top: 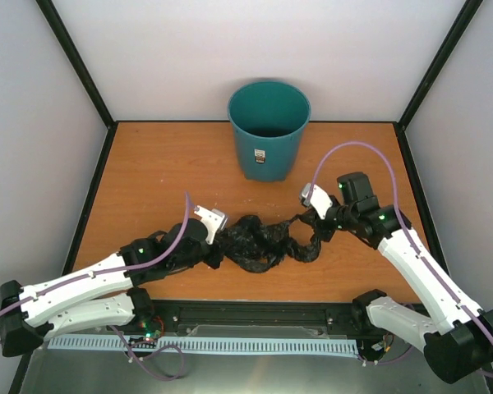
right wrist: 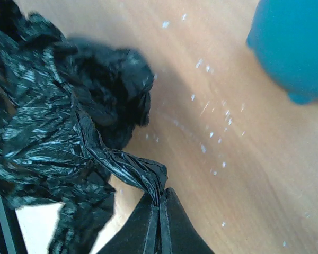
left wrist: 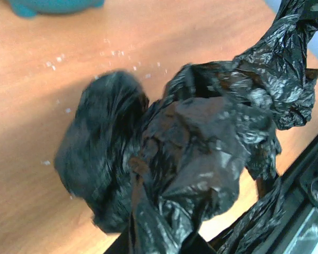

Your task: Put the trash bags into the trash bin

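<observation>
A crumpled glossy black trash bag (top: 264, 241) hangs between my two grippers over the front middle of the wooden table. My left gripper (top: 218, 245) is at its left end, shut on a bunch of film; its fingertips are buried in the bag (left wrist: 191, 159). My right gripper (top: 312, 220) is at the bag's right end, shut on a twisted strip of film (right wrist: 143, 177). The teal trash bin (top: 269, 130) stands upright at the back middle, apart from the bag, and shows at the edge of both wrist views (left wrist: 53, 5) (right wrist: 294, 47).
The wooden table (top: 148, 180) has black frame posts at its corners and white walls around. A black rail (top: 255, 316) runs along the near edge between the arm bases. Purple cables loop over both arms.
</observation>
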`<action>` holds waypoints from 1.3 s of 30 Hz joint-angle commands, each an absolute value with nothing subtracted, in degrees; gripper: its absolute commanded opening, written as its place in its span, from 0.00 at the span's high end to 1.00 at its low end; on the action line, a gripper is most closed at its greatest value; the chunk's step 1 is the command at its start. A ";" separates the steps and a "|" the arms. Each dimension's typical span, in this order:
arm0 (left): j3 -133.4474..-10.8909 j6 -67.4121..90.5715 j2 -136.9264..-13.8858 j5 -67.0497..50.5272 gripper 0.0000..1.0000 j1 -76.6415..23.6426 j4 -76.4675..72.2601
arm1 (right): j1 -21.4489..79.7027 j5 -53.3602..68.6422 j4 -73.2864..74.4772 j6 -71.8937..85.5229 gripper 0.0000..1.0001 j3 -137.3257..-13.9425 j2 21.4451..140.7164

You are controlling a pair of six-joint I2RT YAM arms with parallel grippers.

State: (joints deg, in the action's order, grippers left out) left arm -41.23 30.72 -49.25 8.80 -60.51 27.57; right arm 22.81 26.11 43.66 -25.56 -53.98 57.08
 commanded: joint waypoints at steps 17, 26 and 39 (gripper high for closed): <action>-35.69 30.65 -49.84 1.51 0.99 -61.08 21.96 | 24.71 28.65 45.23 -45.73 0.58 -42.06 62.67; -34.88 30.94 -50.73 1.05 0.99 -61.08 20.31 | 27.10 29.35 42.33 -45.23 0.39 -40.91 64.97; -35.55 34.57 -51.49 5.69 1.00 -61.04 24.18 | 28.52 30.88 47.34 -40.98 0.88 -47.08 68.50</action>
State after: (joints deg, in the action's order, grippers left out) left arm -34.15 30.98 -51.22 1.91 -60.51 21.50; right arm 28.32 28.32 43.05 -43.42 -41.17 69.52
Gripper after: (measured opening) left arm 0.010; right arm 0.208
